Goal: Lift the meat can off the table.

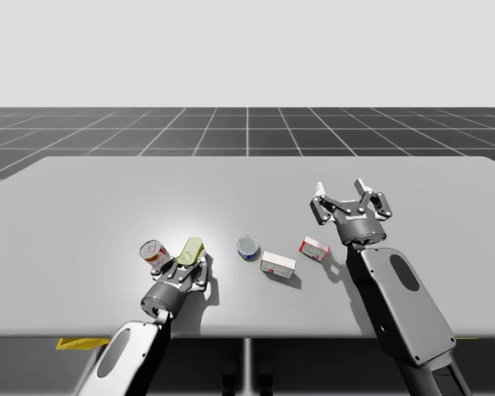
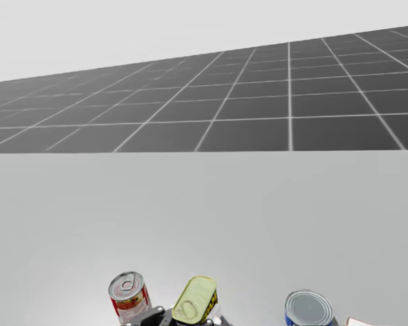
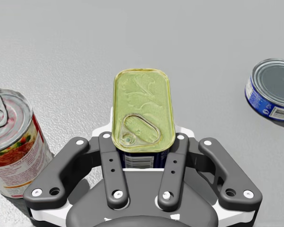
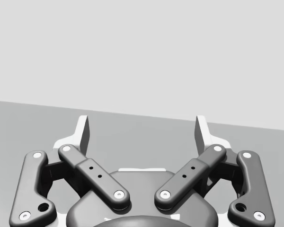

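Tabletop (image 1: 107, 190): meat can (image 3: 143, 111) in left pincer (image 3: 144, 144)

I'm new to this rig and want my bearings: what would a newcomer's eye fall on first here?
First, the rectangular can with the yellow lid, gripped from both sides by my left gripper near the front edge of the table, with a red round can close beside it. Next, my right gripper over the table's right half, open wide with nothing in it.
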Robot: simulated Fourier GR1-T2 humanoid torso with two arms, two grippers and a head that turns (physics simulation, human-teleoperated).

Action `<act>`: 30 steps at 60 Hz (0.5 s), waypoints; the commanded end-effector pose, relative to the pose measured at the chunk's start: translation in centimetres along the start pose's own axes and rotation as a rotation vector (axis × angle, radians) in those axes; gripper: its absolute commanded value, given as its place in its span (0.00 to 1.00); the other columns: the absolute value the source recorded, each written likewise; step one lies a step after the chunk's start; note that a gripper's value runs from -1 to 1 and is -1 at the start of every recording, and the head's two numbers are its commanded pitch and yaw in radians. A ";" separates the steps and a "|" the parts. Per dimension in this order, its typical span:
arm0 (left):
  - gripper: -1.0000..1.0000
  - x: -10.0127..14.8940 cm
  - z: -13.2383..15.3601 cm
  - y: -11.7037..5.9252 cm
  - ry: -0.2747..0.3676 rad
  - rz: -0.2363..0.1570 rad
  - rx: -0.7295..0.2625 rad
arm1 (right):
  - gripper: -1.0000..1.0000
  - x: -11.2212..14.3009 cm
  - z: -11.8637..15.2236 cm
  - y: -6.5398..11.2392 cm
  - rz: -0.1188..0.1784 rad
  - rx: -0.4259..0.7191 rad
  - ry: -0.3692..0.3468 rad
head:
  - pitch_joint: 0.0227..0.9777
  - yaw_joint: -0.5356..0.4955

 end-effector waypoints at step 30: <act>1.00 6.8 3.3 -0.7 -0.152 -0.192 -0.078 | 0.00 0.0 -0.2 -0.2 -0.012 -0.009 0.004 | 0.47 0.79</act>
